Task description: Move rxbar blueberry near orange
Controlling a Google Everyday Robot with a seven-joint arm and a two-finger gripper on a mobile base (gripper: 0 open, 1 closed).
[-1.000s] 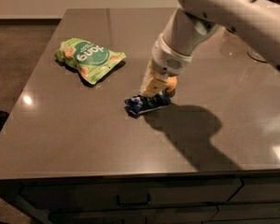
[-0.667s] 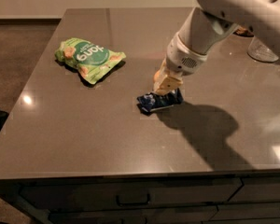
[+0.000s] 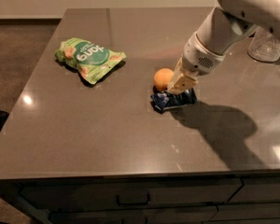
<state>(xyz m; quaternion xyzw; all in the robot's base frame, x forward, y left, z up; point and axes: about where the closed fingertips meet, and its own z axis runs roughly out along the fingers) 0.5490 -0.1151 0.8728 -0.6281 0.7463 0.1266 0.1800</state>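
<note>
Shifted rxbar blueberry (image 3: pixel 174 100), seemingly between fingers (image 3: pixel 182 81).

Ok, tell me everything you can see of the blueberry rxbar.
The rxbar blueberry is a small, flat, oblong bar in a dark navy wrapper that looks glossy and crinkled, with pale marks too small to read. It lies flat on the grey table, just in front of the orange. They are close enough that they may touch. The end effector is down on the bar's upper edge and hides part of it.
</note>
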